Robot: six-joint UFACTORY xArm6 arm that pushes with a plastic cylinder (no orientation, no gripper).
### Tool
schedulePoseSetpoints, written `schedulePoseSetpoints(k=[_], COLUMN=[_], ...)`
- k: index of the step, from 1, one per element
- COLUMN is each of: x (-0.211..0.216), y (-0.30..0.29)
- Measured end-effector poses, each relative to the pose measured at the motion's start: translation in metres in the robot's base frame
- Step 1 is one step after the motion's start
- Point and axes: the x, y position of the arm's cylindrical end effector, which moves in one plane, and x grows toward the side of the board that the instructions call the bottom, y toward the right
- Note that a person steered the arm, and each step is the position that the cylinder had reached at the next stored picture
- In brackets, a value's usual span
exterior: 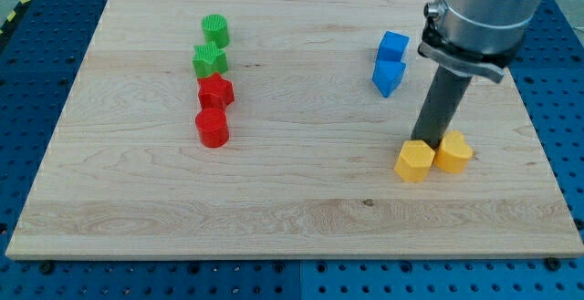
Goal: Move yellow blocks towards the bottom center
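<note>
Tip (pixel 429 143) stood bare, a plain rod with nothing to open or close, just behind and touching two yellow blocks (pixel 413 160) (pixel 453 152), which sat side by side. They looked light, rigid and easily slid, best pushed squarely from their far right side. Wooden board (pixel 292 218) seemed smooth, with free space leftward below. Farther off sat blue blocks (pixel 390 63), then red (pixel 213 108) and green (pixel 213 46) blocks.
</note>
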Motion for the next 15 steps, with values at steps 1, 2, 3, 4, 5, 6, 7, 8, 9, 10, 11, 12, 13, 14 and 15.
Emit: schedulePoseSetpoints(k=[1, 2, 3, 4, 5, 6, 7, 8, 9, 10, 11, 12, 13, 14, 15], x=[0.02, 0.044, 0.064, 0.078, 0.091, 0.093, 0.087, 0.085, 0.085, 0.085, 0.085, 0.085, 0.068, 0.009, 0.005], y=[-0.006, -0.023, -0.038, -0.03, -0.015, -0.019, -0.04, -0.073, -0.088, -0.06, -0.009, 0.055, 0.094, 0.1, 0.097])
